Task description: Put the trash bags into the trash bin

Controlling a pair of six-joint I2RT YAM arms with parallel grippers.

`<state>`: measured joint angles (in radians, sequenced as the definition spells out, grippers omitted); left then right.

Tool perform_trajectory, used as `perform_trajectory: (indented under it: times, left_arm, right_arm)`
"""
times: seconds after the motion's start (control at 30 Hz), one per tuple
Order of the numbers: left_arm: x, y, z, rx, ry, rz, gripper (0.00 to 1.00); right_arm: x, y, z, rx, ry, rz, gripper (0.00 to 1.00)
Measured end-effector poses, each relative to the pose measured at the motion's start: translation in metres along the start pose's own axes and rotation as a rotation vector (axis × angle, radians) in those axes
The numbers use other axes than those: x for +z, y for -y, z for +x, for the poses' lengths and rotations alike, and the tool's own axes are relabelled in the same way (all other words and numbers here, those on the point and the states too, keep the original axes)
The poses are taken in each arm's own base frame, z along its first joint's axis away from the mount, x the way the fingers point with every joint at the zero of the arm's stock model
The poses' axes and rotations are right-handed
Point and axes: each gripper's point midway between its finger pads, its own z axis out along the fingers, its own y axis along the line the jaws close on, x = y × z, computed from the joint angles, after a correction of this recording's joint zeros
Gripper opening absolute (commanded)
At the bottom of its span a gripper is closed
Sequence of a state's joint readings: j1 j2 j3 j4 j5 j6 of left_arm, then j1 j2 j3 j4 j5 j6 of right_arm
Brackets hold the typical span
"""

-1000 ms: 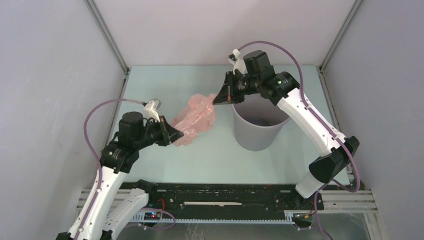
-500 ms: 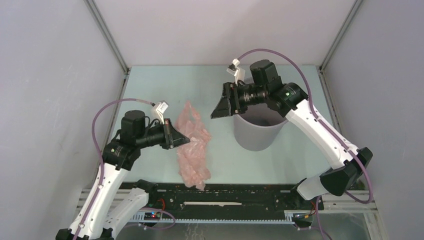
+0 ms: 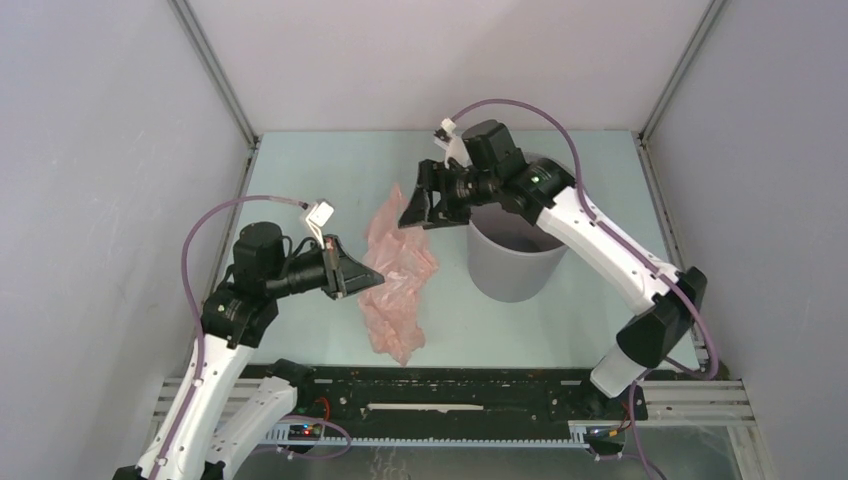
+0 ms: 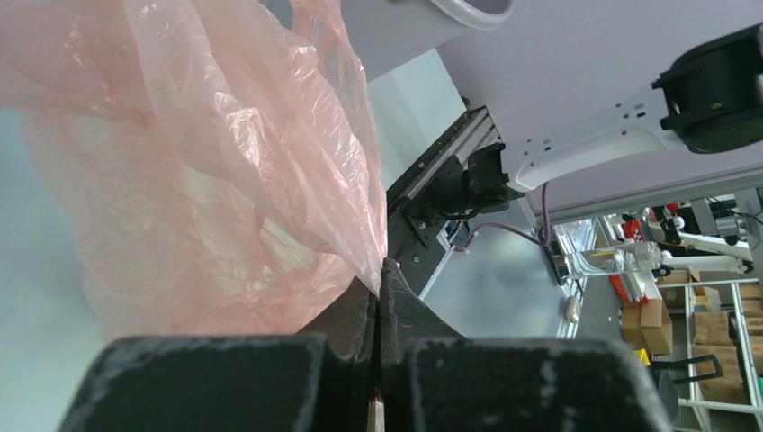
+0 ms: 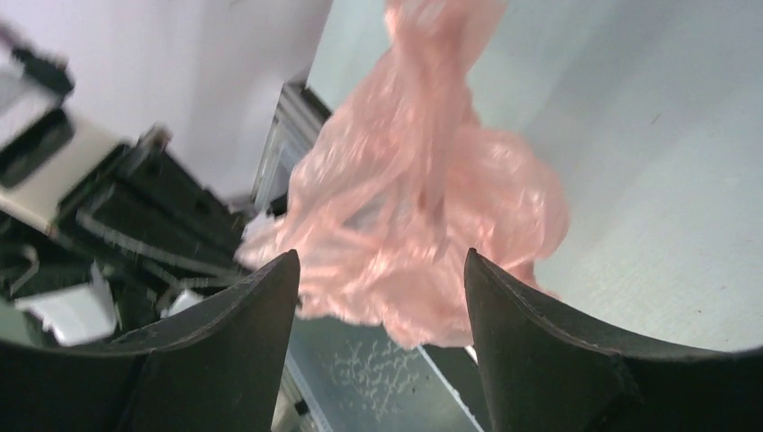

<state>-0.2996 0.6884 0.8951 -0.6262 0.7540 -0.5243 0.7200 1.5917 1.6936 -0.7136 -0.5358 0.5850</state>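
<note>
L of bin, bag lengthwise near-far

The trash bag hangs from the tip of the left tool over the counter, its far end just before the right tool, with the trash bin directly behind that tool.

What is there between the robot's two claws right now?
The pale-pink trash bag. The top view shows it between them: the left gripper pinches its film, and the open right gripper faces it.
</note>
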Motion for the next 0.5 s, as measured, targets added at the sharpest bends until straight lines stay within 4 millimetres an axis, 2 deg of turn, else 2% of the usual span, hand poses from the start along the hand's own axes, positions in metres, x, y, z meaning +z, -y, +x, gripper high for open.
perform_trajectory:
  times: [0.17,0.33,0.5]
  left_arm:
    - [-0.002,0.004,0.000,0.000,0.017,0.022,0.00]
    - [-0.003,0.008,-0.002,0.001,0.029,0.033,0.00]
    - [-0.003,0.008,-0.001,0.000,0.033,0.036,0.00]
  right_arm:
    - [0.019,0.007,-0.023,0.017,0.075,0.129,0.69]
    - [0.031,0.016,-0.022,0.012,0.101,0.217,0.65]
    - [0.051,0.023,-0.025,-0.057,0.123,0.317,0.65]
